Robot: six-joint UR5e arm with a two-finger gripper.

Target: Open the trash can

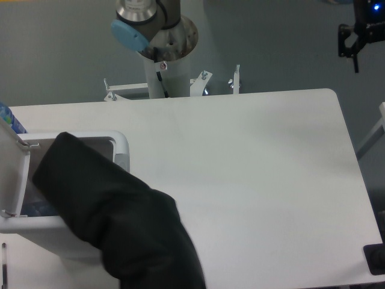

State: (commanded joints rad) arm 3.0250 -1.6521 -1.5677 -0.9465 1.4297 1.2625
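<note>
Even, soft light; slight blur.

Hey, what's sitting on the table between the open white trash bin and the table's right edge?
Nothing: in the fixed camera view, the white tabletop is bare from the boxy white plastic trash can to its right edge. Only a black sleeve overlaps the bin itself.

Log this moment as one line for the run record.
trash can: lid up, open | person's sleeved arm: reaching over bin, hand hidden | robot gripper: at the view's top-right edge | table: otherwise bare

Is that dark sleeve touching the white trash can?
Cannot tell. In the only camera view the sleeve lies across the trash can rim and opening, hiding any contact or gap.
</note>
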